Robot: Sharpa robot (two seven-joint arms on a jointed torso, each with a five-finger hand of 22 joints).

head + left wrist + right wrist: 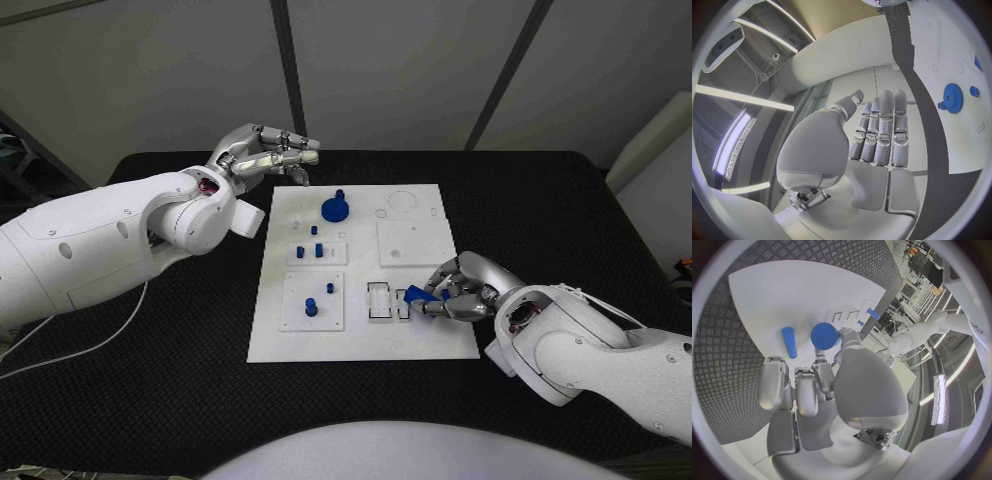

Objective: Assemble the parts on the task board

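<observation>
Black and dimpled, the surface (577, 210) carried the white task board (418, 340) at its middle, with grey wall panels behind. My left robot hand (267, 155) hung just off the board's far left corner, holding nothing, its fingers (882, 130) stretched out straight and side by side in the left wrist view. My right robot hand (459, 290) sat low over the near right part of the board, fingers curled round a small blue part (420, 295) held right beside the pair of narrow rectangular slots (379, 300).

By my reckoning the job was partly done. A blue gear (335, 208) stood on its post on the far half of the board, two small blue pegs (300, 252) stood upright in the middle plate, and two more blue pieces (310, 307) rose from the near left plate. Still to do: the part in my right grip had not yet gone into a slot, both of which looked unfilled. The round outlines (407, 203) at the far right corner and the square plate (414, 243) below them also seemed bare. In the right wrist view the round end of the held blue part showed at my fingertips, and a loose blue rod (789, 342) past them; whether the rod was already seated I could not tell.
</observation>
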